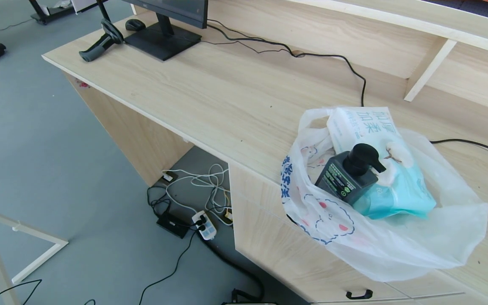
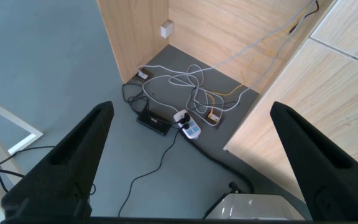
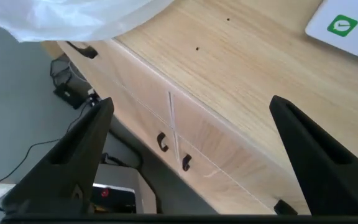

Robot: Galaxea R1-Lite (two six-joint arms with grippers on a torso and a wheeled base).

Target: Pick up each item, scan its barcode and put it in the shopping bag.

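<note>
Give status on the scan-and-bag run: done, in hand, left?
Done: pump bottle and tissue pack sit inside the shopping bag on the desk. In hand: nothing; left gripper and right gripper are open and empty, scanner lies by the monitor. Left: probably nothing, going by these views.

White shopping bag, blue-red cloud print

Left gripper — its two dark fingers stand wide apart; right gripper — fingers likewise spread, both aimed more forward than down.

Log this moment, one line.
bag: pump bottle, tissue pack inside | scanner: on desk | left gripper: open | right gripper: open
</note>
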